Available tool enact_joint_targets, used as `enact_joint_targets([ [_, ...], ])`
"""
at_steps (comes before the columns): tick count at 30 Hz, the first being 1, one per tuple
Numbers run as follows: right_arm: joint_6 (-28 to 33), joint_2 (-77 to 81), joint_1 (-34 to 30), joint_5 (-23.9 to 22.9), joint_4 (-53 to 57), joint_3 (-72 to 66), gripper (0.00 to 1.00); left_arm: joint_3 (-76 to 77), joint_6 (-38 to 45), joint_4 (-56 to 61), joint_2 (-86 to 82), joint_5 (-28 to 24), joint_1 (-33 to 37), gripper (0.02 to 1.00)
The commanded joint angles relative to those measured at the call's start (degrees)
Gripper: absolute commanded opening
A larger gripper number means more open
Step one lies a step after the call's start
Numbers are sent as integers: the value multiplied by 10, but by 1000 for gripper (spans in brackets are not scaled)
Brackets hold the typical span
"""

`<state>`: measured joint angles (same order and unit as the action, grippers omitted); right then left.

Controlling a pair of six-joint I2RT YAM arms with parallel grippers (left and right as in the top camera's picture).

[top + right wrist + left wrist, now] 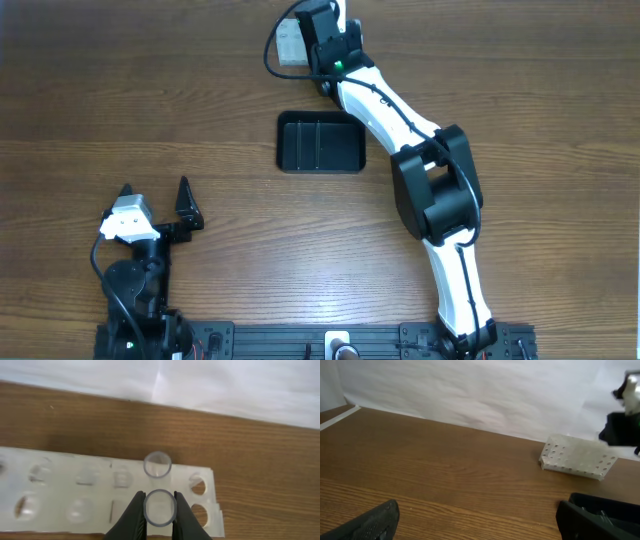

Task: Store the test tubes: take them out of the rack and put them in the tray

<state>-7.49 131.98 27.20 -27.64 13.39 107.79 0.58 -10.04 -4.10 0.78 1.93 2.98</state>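
Note:
A clear plastic rack (290, 42) stands at the table's far edge; up close its holes (60, 492) show in two rows. Two clear test tubes stand upright in it. My right gripper (160, 510) is above the rack, shut on the nearer test tube (160, 507), one finger on each side of its rim. The second tube (157, 464) stands free in the row behind. The black tray (320, 143) lies mid-table, nearer than the rack. My left gripper (155, 200) rests open at the near left, holding nothing.
The left wrist view shows the rack (577, 456) far across bare wood, with the right arm's dark wrist (622, 422) over it. White paper covers the wall beyond the table's back edge. The right arm (430, 180) stretches diagonally past the tray's right side.

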Motion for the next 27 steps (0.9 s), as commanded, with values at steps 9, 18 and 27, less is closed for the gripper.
enact_joint_targets([
  [9, 20, -113, 24, -27, 25, 13, 106, -2, 8, 0, -5, 5, 2, 996],
  [18, -80, -179, 38, -1, 190, 13, 99, -2, 8, 0, -5, 5, 2, 998],
  [27, -241, -210, 61, 85, 392, 13, 64, -2, 8, 0, -5, 5, 2, 998],
])
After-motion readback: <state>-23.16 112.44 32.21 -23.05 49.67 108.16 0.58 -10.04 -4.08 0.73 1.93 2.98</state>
